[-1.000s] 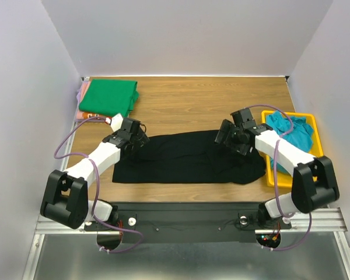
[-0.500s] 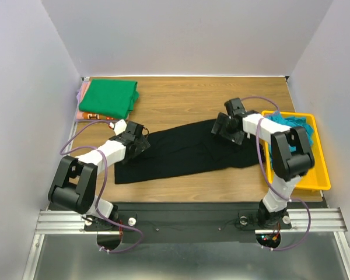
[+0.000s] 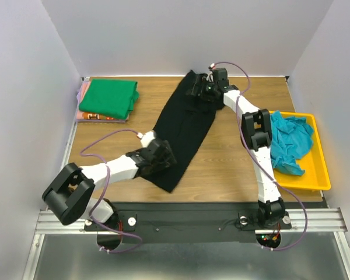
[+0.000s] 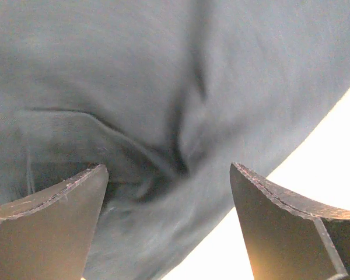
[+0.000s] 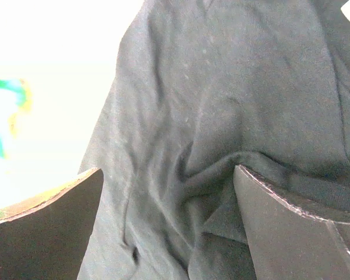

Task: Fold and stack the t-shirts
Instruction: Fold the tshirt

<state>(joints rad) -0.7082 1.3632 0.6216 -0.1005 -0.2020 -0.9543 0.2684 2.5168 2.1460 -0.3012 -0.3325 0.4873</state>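
Top external: black t-shirt [image 3: 184, 131] lies as a long strip, running diagonally from the mid far edge toward the near edge, left of centre. Right gripper [image 3: 200, 90] sits on its far end and left gripper [image 3: 162, 158] on its near end, likely to turn it on the table so that it lies straight from far to near. Both wrist views show fingers spread, cloth puckered between, nothing pinched. Green t-shirt [image 3: 108, 97] is folded on the orange-pink t-shirt [image 3: 86, 116] at the far-left corner, which is the stack. Teal-blue t-shirt [image 3: 289, 140] lies crumpled in the yellow tray [image 3: 322, 169] at the right edge.
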